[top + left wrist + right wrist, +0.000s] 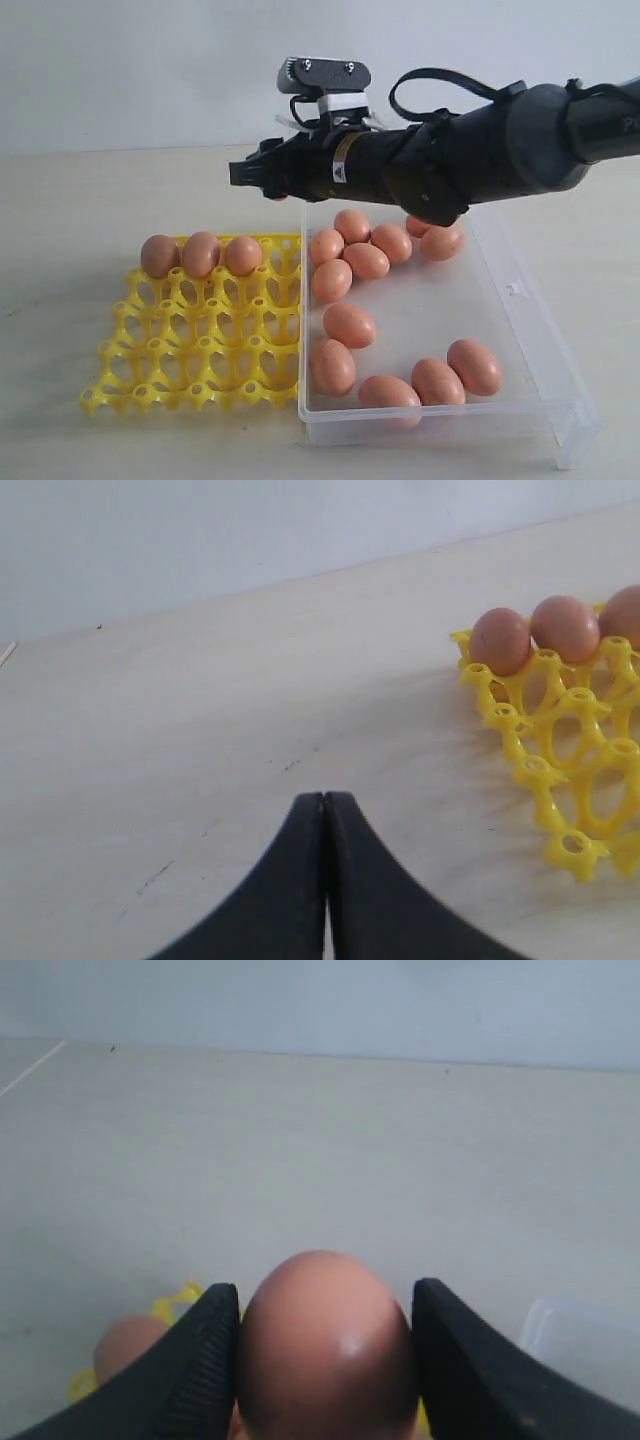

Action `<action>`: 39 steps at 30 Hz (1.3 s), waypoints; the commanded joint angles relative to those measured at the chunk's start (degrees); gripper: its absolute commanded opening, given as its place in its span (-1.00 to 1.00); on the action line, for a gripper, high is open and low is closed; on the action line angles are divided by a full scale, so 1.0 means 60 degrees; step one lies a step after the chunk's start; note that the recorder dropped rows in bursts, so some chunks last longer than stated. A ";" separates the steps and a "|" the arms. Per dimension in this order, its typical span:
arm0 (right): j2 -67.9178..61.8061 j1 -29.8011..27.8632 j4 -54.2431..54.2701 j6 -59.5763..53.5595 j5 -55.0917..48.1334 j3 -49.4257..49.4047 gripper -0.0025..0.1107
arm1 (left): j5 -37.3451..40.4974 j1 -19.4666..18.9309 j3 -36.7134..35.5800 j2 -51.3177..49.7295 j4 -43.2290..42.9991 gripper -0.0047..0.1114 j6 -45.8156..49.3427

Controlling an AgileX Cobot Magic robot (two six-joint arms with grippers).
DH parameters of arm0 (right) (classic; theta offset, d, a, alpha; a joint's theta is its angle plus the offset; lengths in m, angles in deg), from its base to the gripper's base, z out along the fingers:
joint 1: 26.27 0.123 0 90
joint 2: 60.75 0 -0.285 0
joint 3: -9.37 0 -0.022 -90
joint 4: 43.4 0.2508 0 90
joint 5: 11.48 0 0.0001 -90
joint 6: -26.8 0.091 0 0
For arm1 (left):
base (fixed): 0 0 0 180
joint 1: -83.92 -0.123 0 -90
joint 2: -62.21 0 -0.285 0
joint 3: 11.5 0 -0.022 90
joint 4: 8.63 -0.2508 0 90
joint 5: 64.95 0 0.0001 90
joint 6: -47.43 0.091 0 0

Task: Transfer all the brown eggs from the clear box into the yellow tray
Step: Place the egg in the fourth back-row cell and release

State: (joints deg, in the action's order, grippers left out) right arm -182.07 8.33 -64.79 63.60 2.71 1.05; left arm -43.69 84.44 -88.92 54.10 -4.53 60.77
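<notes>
The clear box (430, 425) sits nearest on the desk (60, 200), with twelve brown eggs (349, 325) loose on its floor, from a few by the front wall to a cluster at the far end. Against its left wall lies the yellow tray (200, 345), with three more eggs (201, 254) seated in its far row. Above that far edge hangs the right gripper (250, 175), jaws clenched on one egg (325, 1350). The left gripper (325, 810), jaws pressed together, hovers over desk beside a tray corner.

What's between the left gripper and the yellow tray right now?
Only bare tabletop, per the left wrist view: the shut left gripper and the yellow tray sit apart with nothing between them.
</notes>
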 commanded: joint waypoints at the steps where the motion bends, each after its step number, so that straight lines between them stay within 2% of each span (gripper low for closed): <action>1: -0.0478 0.0001 -0.0763 0.0703 0.0389 0.0013 -0.96 | -0.0071 0.0013 0.0034 0.0053 0.0014 -0.92 0.0017; 5: -0.0854 0.0001 -0.1432 0.1042 0.0797 0.0013 -0.96 | -0.0071 0.0013 0.0034 0.0053 0.0014 -0.92 0.0017; 17: -0.1229 -0.0047 -0.1654 0.1063 0.0826 0.0013 -0.96 | -0.0071 0.0013 0.0034 0.0053 0.0014 -0.92 0.0017; 21: -0.1229 -0.0192 -0.1704 0.0816 0.1396 -0.0158 -0.96 | -0.0071 0.0013 0.0034 0.0053 0.0014 -0.92 0.0017; 30: -0.1229 -0.0276 0.0016 -0.1963 0.3137 -0.1337 -0.96 | -0.0071 0.0013 0.0034 0.0053 0.0014 -0.92 0.0017; 39: -0.1229 -0.0288 0.0967 -0.2462 0.3297 -0.1358 -0.96 | -0.0071 0.0013 0.0034 0.0053 0.0014 -0.92 0.0017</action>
State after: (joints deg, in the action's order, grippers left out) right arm -189.56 6.92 -60.99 49.64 20.71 -6.93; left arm -43.69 84.44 -88.92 54.10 -4.53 60.77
